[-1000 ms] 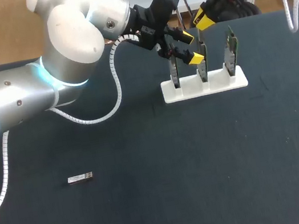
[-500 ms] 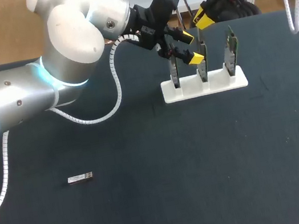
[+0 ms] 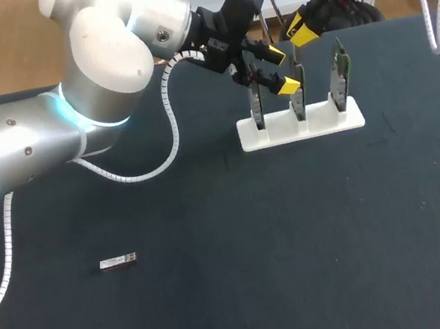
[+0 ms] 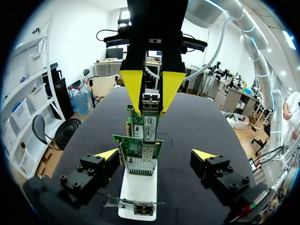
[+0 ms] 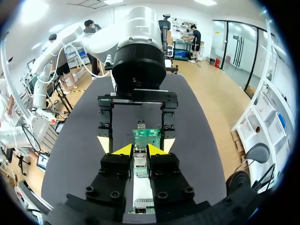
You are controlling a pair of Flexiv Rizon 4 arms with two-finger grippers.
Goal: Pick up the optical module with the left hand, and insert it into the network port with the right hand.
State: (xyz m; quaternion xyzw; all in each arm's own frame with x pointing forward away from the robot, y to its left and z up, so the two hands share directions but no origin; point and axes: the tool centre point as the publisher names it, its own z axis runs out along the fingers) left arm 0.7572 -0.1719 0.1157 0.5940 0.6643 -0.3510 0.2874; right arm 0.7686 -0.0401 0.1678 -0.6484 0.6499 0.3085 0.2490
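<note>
A silver optical module [image 4: 150, 98] sits between the yellow tips of my right gripper [image 4: 149, 107], which is shut on it from above at the top of the middle network card [image 4: 140, 145]. In the head view the right gripper [image 3: 300, 33] hangs over the white card stand [image 3: 299, 127]. My left gripper [image 3: 281, 70] stands open, its fingers on either side of that middle card [image 3: 299, 98] without touching it. A second optical module [image 3: 118, 262] lies loose on the dark table at the front left. In the right wrist view the held module [image 5: 139, 159] meets the green card [image 5: 147, 137].
The white stand holds three upright cards; the outer ones [image 3: 255, 107] [image 3: 342, 73] flank the middle one closely. My left arm's big white elbow [image 3: 110, 47] and its cable [image 3: 173, 139] span the table's back left. Dark table surface [image 3: 302, 244] stretches in front.
My right wrist has shifted very slightly above the middle card. The left arm, the stand and the loose module have not moved.
</note>
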